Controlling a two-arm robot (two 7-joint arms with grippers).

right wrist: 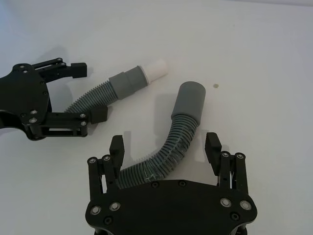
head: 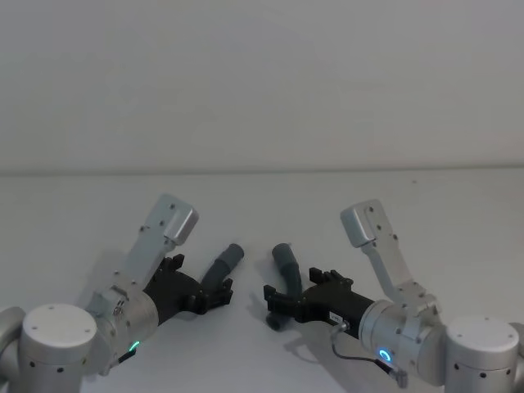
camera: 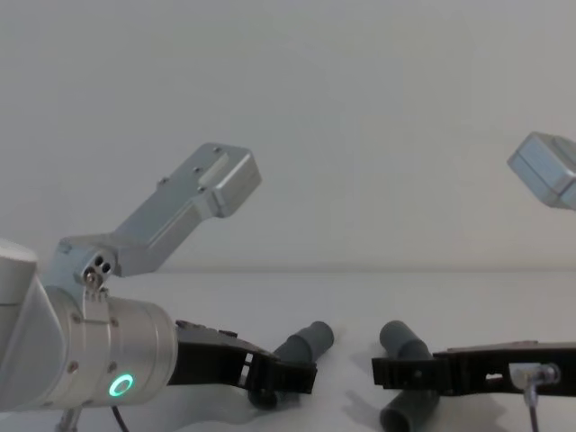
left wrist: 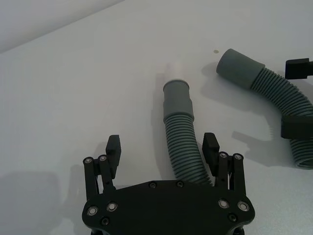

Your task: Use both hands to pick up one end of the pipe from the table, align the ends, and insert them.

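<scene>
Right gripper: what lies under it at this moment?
The right gripper, fingers open, straddles the ribbed pipe, whose plain-mouthed cuff sits past the fingertips. Where the pipe passes beneath the gripper's black body, it is covered.

Pipe lies on desk, ctr, close to robot. Both ends point fwd, side by side but apart: tipped end on left, open end on right. Left hand straddles pipe just behind tipped end, w/ a finger each side. Right hand does likewise behind open end. Hands near each other, not touching.
</scene>
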